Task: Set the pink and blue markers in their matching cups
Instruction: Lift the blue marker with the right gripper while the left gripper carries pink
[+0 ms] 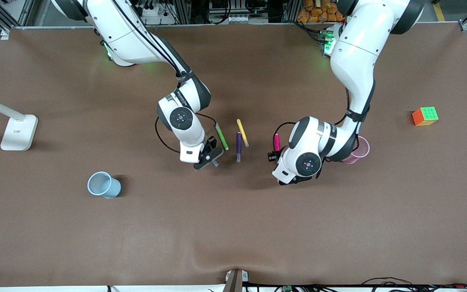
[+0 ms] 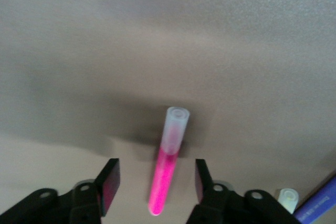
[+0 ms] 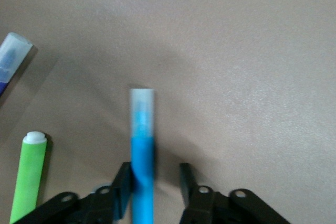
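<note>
I have each hand straddling its marker on the table: left hand (image 2: 155, 187) apart around the pink marker (image 2: 167, 167), right hand (image 3: 155, 188) seemingly touching — not clamping — the blue marker (image 3: 142, 153).

Two glossy white arms with dark grey joints, looping black cables, black two-finger end effectors, green base lights

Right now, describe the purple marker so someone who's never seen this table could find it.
Look between the two arms, mid-table, where three markers lie together. The purple marker lies nearest the front camera, beside the yellow marker, with the green marker toward the right arm's end. It is the darkest.
</note>
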Controlling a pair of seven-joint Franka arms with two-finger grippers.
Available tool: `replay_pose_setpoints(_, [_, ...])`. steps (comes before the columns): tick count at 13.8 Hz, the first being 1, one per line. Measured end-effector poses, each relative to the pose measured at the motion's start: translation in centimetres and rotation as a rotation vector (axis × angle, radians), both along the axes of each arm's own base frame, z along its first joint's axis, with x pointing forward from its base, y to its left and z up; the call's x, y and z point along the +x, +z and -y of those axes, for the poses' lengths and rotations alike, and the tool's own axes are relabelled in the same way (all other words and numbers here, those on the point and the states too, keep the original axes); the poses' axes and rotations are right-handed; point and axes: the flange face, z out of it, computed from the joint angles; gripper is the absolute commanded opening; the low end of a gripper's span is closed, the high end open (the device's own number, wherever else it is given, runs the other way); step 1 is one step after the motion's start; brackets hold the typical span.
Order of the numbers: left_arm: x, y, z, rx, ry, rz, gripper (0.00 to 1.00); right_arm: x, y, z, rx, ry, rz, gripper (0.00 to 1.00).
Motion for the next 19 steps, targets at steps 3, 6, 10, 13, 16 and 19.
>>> replay_pose_setpoints(3, [-0.2,-0.9,0.4,-0.005,0.002,0.008,0.22,0.1,0.2,0.0,0.001,0.0,0.002,0.02])
replay_pose_setpoints(6, [-0.3,-1.0,0.4,-0.006,0.003,0.009,0.0,0.1,0.3,0.0,0.0,0.0,0.001,0.0])
replay_pose_setpoints(10, [-0.3,-0.9,0.4,-0.005,0.007,0.01,0.0,1.2,1.8,0.2,-0.052,0.02,-0.068,0.0])
replay_pose_setpoints(13, [0.4,1.4,0.5,-0.017,0.022,0.042,0.0,4.3,6.6,1.8,-0.089,0.039,-0.11,0.0])
replay_pose_setpoints(16, [2.7,9.2,-1.5,-0.051,0.056,0.124,0.0,7.2,10.1,4.9,-0.147,0.102,-0.121,0.0])
replay_pose_setpoints(19, [4.3,18.1,-6.8,-0.073,0.093,0.164,0.0,9.4,12.2,9.4,-0.239,0.195,-0.175,0.0])
